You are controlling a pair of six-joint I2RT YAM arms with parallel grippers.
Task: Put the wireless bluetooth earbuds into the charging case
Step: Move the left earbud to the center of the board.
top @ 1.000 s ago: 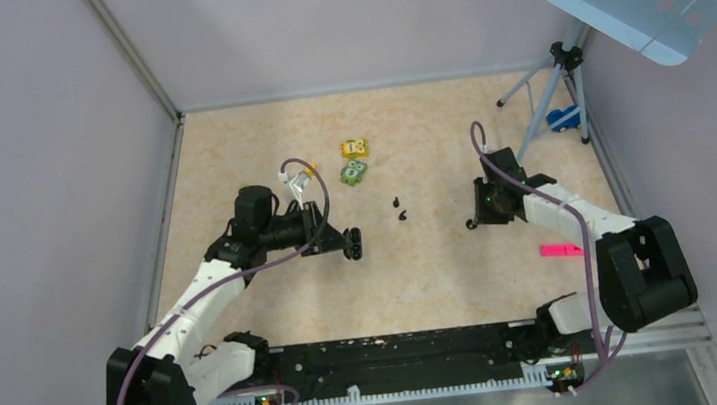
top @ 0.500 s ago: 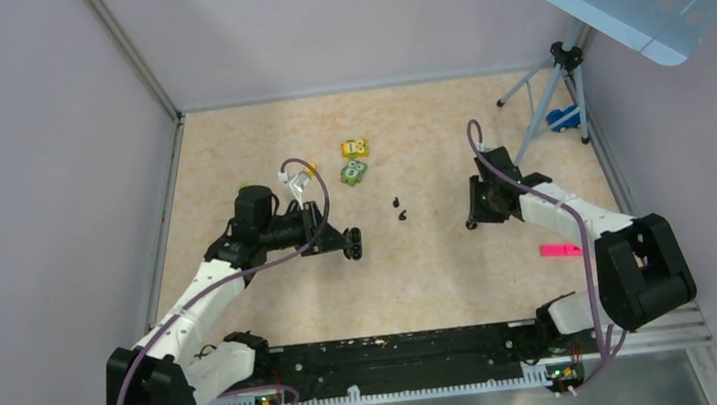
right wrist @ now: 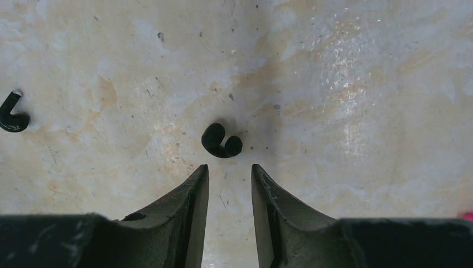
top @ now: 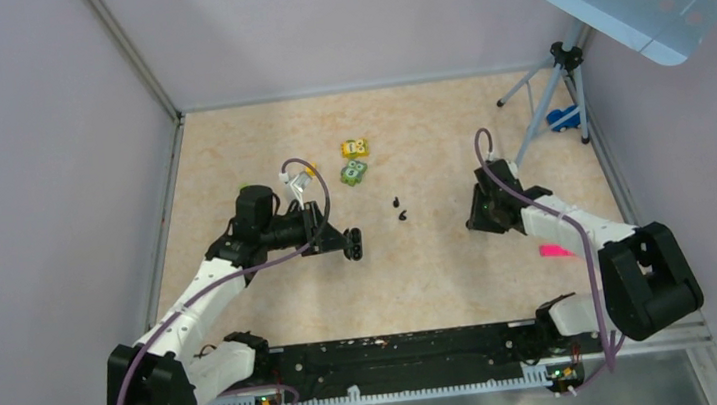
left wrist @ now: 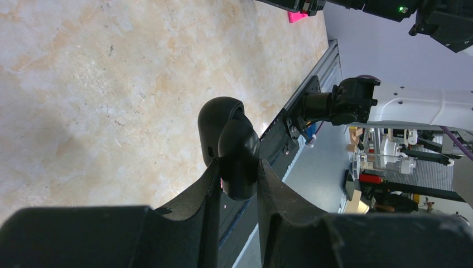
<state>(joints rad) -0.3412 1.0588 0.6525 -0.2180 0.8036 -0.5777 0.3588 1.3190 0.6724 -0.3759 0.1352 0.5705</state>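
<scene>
My left gripper [top: 352,244] is shut on the black roundish charging case [left wrist: 223,131], which is held above the table left of centre with its lid apart; it also shows in the top view [top: 352,240]. Two tiny black earbuds [top: 396,202] [top: 403,216] lie close together at the table's centre, between the arms. My right gripper [top: 475,218] is open and empty, low over the table. In the right wrist view a tiny curled black piece [right wrist: 221,142] lies just ahead of the gripper [right wrist: 229,170]. Another such piece [right wrist: 12,114] lies at the far left edge.
A yellow toy block [top: 355,148] and a green one [top: 353,171] sit behind the earbuds. A pink marker [top: 556,251] lies by the right arm. A tripod [top: 549,92] stands at the back right. Walls close the left side and the back.
My right gripper has dropped closer to the table and shifted slightly nearer. The left arm and the case have not moved.
</scene>
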